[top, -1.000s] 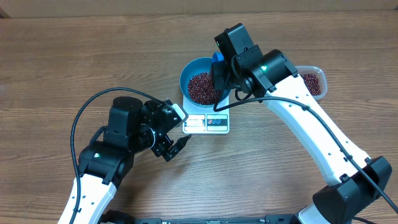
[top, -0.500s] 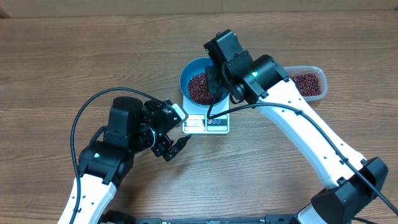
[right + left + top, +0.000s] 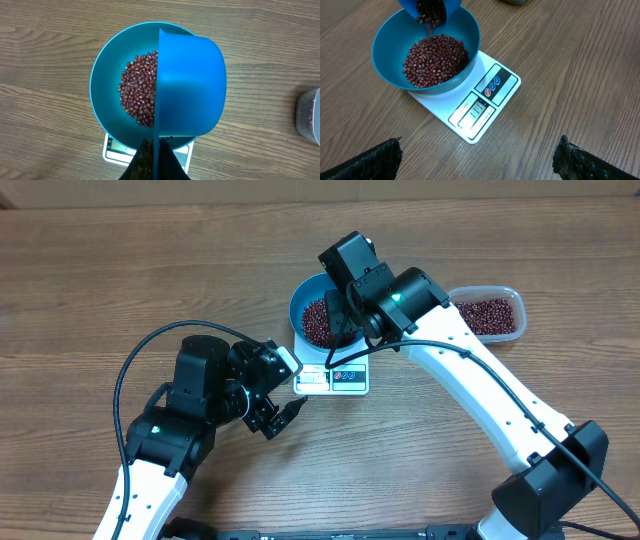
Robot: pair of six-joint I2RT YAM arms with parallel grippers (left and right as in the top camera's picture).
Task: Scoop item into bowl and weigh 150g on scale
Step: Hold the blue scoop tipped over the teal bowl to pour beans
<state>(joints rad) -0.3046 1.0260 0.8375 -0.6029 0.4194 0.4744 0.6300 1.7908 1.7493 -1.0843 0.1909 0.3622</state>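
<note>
Overhead view: a wooden table (image 3: 100, 270) is shown with two white and black robot arms reaching in from its near edge. A bright blue bowl (image 3: 300, 308) is seated on a small white scale (image 3: 333, 379) at the centre, and a heap of dark red-brown beans (image 3: 434, 60) is held in the bowl.

The right gripper (image 3: 154, 155) is clenched on the handle of a small blue scoop (image 3: 187, 85). The scoop is held directly above the bowl and tipped over it. In the left wrist view, beans are seen spilling from the scoop's mouth into the heap below. The scoop's long axis runs from the jaws out across the bowl, so the load lies straight ahead of them. The right arm is stretched forward, its wrist bent over the bowl's rim.

A clear tub (image 3: 487, 313) of more beans is set well apart, to the right arm's outer side.

The left gripper (image 3: 477, 157) is spread wide and grasps nothing. It is parked well above the table beside the display edge of the scale, its camera aimed at the bowl. The digits on the display cannot be read.
</note>
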